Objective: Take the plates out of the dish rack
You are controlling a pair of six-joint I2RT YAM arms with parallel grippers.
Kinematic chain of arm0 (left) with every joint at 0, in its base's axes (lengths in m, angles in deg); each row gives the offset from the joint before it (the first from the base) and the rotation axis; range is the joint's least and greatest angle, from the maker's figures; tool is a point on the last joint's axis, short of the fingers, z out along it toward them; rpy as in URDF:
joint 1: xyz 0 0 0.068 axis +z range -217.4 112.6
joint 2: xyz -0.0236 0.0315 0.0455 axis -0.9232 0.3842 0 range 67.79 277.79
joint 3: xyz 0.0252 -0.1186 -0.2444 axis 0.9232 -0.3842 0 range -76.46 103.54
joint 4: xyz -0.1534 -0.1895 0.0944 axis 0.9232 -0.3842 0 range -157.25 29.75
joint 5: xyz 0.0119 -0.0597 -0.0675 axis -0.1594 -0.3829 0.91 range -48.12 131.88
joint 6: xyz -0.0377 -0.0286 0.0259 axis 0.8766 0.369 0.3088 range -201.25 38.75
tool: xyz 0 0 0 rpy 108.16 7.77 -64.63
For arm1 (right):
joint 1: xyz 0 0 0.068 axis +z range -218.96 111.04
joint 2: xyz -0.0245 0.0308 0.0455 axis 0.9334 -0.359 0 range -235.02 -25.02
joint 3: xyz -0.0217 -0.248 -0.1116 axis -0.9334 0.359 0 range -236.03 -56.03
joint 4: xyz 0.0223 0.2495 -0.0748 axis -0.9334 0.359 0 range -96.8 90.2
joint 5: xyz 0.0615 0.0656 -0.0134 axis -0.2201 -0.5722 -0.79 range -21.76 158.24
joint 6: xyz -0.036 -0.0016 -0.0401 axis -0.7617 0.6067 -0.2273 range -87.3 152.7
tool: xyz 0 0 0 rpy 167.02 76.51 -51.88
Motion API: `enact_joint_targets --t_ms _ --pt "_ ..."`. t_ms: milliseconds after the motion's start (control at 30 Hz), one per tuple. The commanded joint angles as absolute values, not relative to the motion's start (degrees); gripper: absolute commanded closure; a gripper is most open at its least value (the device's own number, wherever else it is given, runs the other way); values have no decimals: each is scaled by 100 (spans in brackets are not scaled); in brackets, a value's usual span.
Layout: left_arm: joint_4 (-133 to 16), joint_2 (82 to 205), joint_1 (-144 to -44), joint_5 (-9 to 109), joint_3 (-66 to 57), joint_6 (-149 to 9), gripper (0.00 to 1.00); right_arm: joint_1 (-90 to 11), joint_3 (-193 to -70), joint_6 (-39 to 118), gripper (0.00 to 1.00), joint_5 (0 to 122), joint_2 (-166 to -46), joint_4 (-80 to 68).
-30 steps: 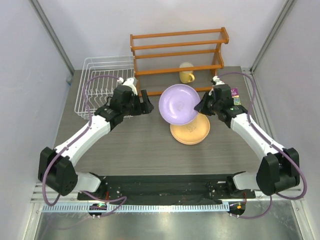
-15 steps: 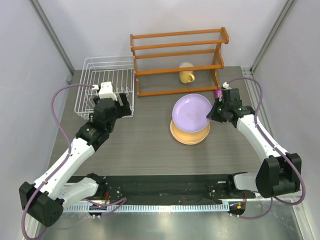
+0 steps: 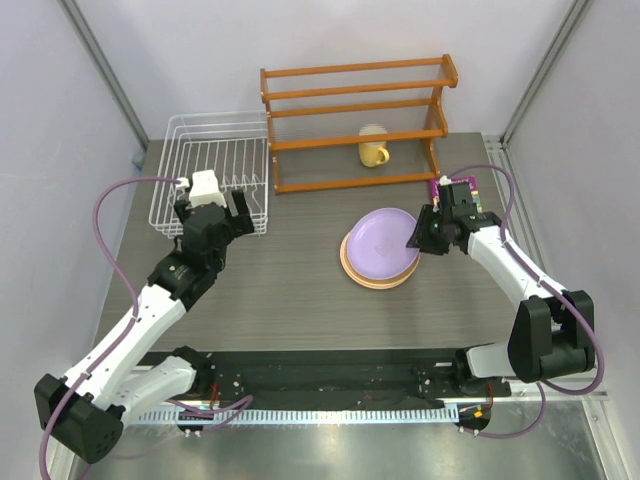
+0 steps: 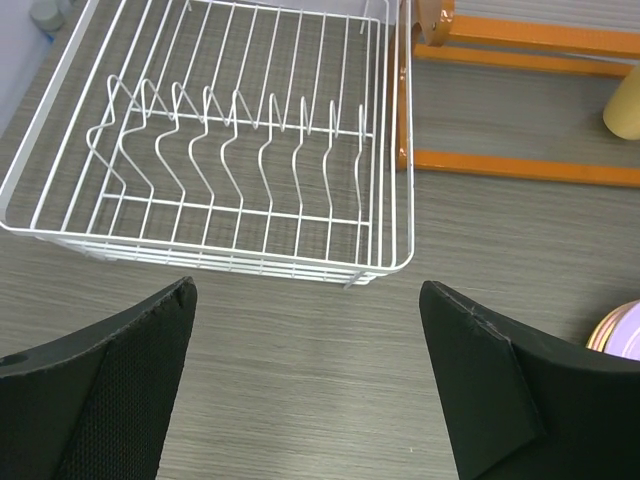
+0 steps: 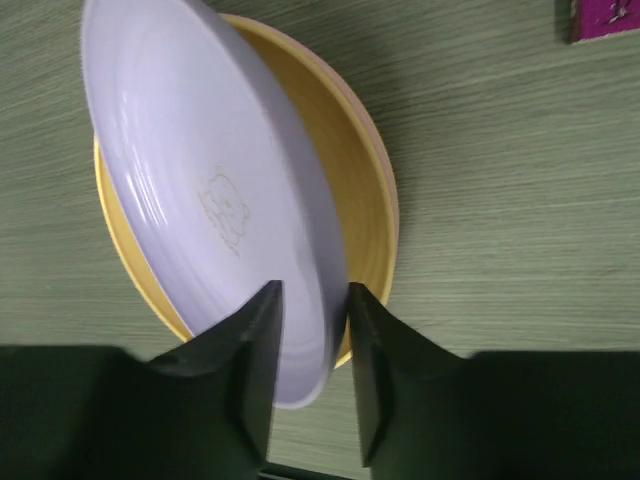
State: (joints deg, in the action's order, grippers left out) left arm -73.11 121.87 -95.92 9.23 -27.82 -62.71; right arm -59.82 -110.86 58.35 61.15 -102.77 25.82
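Observation:
The white wire dish rack (image 3: 210, 150) stands at the back left, and no plates show in it (image 4: 230, 150). A lavender plate (image 3: 380, 240) lies slightly tilted on a yellow-orange plate (image 3: 375, 278) at centre right. My right gripper (image 3: 420, 232) is at the lavender plate's right rim. In the right wrist view its fingers (image 5: 312, 295) straddle that rim (image 5: 200, 180), parted, with the yellow plate (image 5: 340, 150) under it. A pinkish edge (image 5: 393, 200) shows beneath the yellow one. My left gripper (image 3: 213, 212) hangs wide open over bare table (image 4: 305, 300) just in front of the rack.
An orange slatted shelf (image 3: 355, 110) stands along the back, right of the rack, with a yellow mug (image 3: 373, 147) on its lower level. The shelf's foot (image 4: 520, 165) touches the rack's right corner. A small purple tag (image 5: 600, 18) lies right of the plates.
The right arm lowered the lavender plate from an upright tilt onto the yellow plate, and its jaws have parted. The left arm moved left and a little higher by the rack's front, opening wider.

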Motion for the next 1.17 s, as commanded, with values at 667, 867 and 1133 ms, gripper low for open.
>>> enact_joint_targets --t_ms 667,867,1133 --pt "-7667 12685 -9597 259 -2215 -5770 1 -6009 -11035 5344 0 8097 -8233 2546" --pt "-7800 12659 -9597 171 -2100 -5770 0 -6009 -10947 5624 0 8485 -7644 2353" --pt "-7538 12229 -9597 163 -2188 -5928 0 -6000 -10113 5941 0 8984 -6861 1747"
